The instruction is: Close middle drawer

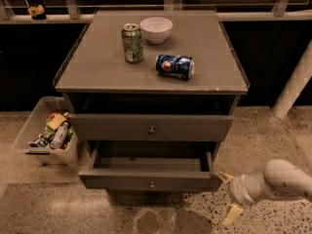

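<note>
A grey wooden bench (97, 77) with a flat, lipped top stands on speckled stone flooring, seen from above and in front. On the top stand an upright green can (132, 43), whose label lettering cannot be read, and a plain white round bowl (156, 29) just behind it. To their right a blue can (175, 66) lies on its side with a red, white and blue round emblem; no words are legible.

Below the top, an upper drawer front (107, 127) carries a small round metal knob. Under it the middle drawer (117, 179) is partly pulled out towards the viewer. Its flat, plain grey front runs left to right, with a small round metal knob at the centre, and its empty inside shows behind the front.

The gripper (228, 195), on a pale rounded arm, sits low on the right, just beside the drawer's right front corner. Its yellowish fingers (233, 214) are spread apart, grasping nothing.

A clear plastic bin (29, 126) of mixed packets sits on the floor to the left.
</note>
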Robot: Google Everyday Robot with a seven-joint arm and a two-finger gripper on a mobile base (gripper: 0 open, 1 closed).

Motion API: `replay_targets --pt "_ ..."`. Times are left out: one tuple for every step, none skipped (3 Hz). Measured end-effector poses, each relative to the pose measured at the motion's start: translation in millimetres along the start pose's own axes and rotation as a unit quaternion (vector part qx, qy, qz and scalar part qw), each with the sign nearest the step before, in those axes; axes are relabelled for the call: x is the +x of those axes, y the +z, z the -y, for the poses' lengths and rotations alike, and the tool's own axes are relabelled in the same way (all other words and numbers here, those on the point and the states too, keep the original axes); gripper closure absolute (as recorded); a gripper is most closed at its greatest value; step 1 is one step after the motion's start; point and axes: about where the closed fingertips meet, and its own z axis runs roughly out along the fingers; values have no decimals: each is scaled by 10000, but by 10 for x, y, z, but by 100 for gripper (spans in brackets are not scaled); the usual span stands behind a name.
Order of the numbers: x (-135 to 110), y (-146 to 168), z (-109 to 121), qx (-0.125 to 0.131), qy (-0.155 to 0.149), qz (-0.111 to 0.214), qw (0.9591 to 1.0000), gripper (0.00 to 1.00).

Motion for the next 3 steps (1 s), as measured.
replay_targets --pt "-282 -367 535 426 -204 16 9989 0" --pt "-291 -315 416 363 -179 3 9992 0" --pt "-110 -138 316 150 26 -38 9999 0"
